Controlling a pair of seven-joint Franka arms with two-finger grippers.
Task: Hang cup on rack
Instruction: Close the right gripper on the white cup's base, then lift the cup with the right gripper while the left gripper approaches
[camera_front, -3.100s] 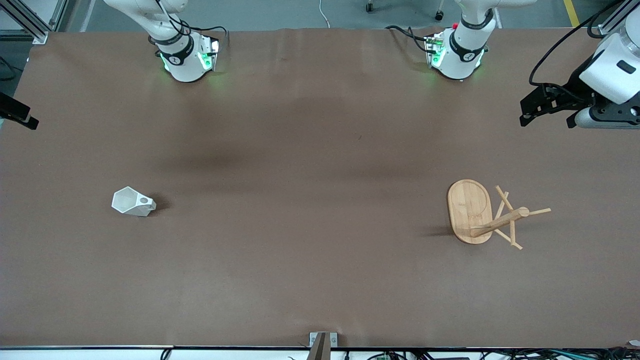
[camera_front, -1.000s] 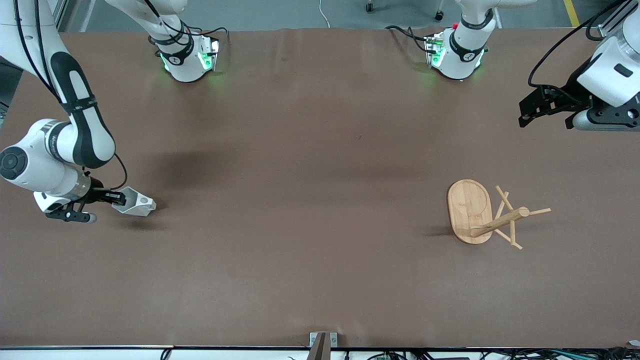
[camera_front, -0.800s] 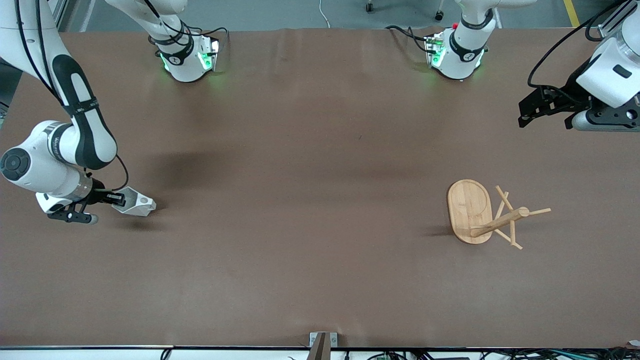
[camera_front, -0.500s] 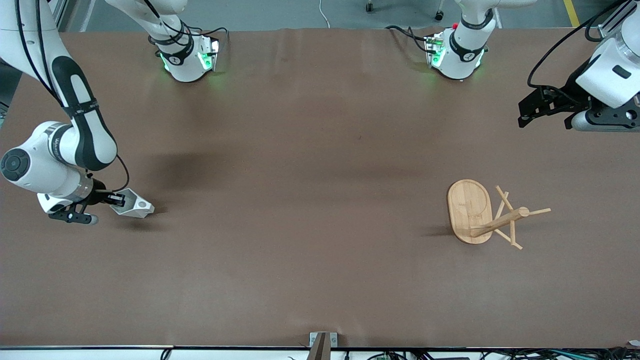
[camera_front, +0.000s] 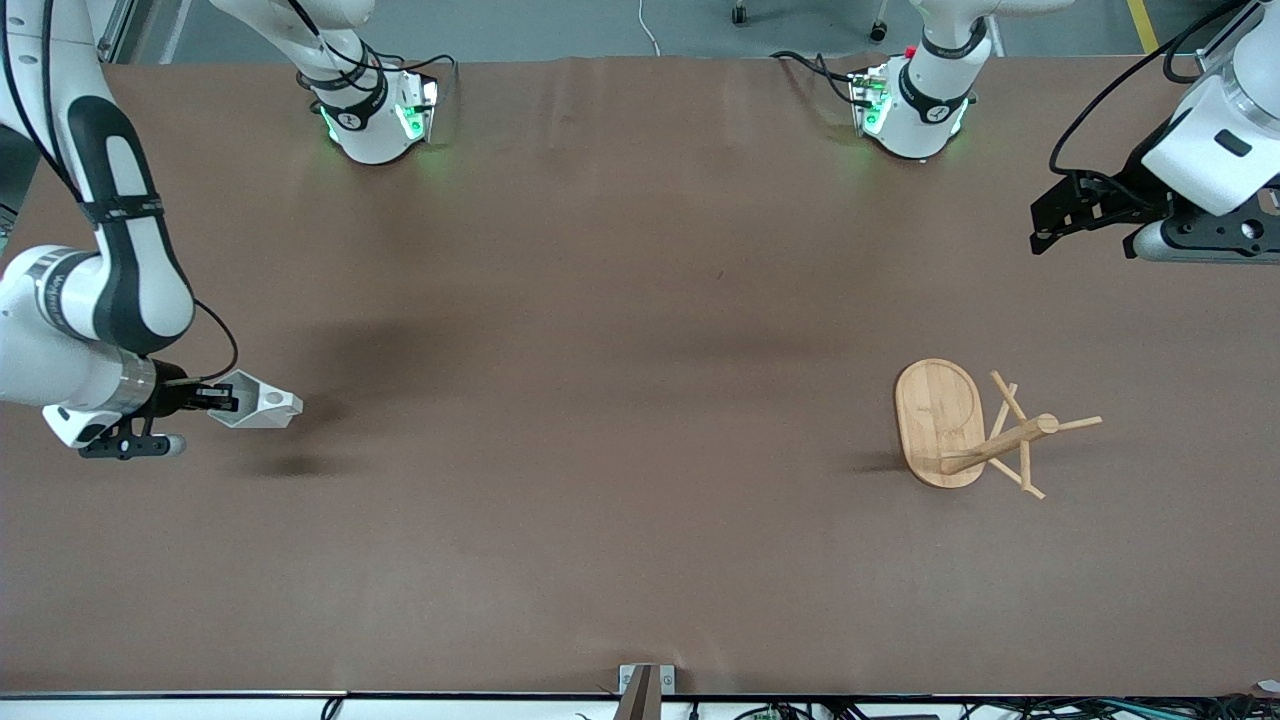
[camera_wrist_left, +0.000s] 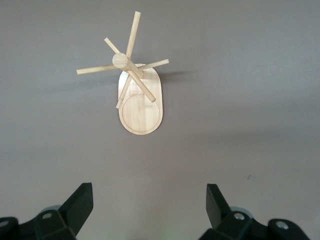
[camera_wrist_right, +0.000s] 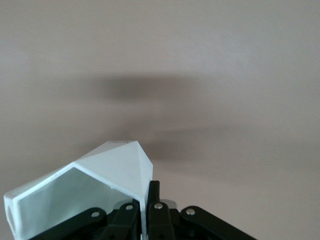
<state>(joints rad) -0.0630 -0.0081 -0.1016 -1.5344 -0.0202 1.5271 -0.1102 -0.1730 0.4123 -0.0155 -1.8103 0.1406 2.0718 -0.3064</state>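
The white faceted cup (camera_front: 257, 403) is pinched by its rim wall in my right gripper (camera_front: 222, 398) and held upright a little above the table at the right arm's end, its shadow below it. In the right wrist view the cup (camera_wrist_right: 100, 185) shows its open mouth, with one finger inside and one outside the wall. The bamboo rack (camera_front: 950, 425) stands toward the left arm's end, its post and pegs up; it also shows in the left wrist view (camera_wrist_left: 137, 95). My left gripper (camera_front: 1045, 215) is open and empty, up over the table's left arm end.
The brown table (camera_front: 620, 400) carries only the cup and rack. The two arm bases (camera_front: 375, 115) stand along the table edge farthest from the front camera. A small metal bracket (camera_front: 645, 685) sits at the nearest edge.
My right arm came in, closed on the cup's rim and has lifted it slightly off the table. The left arm has barely shifted. The rack has not moved.
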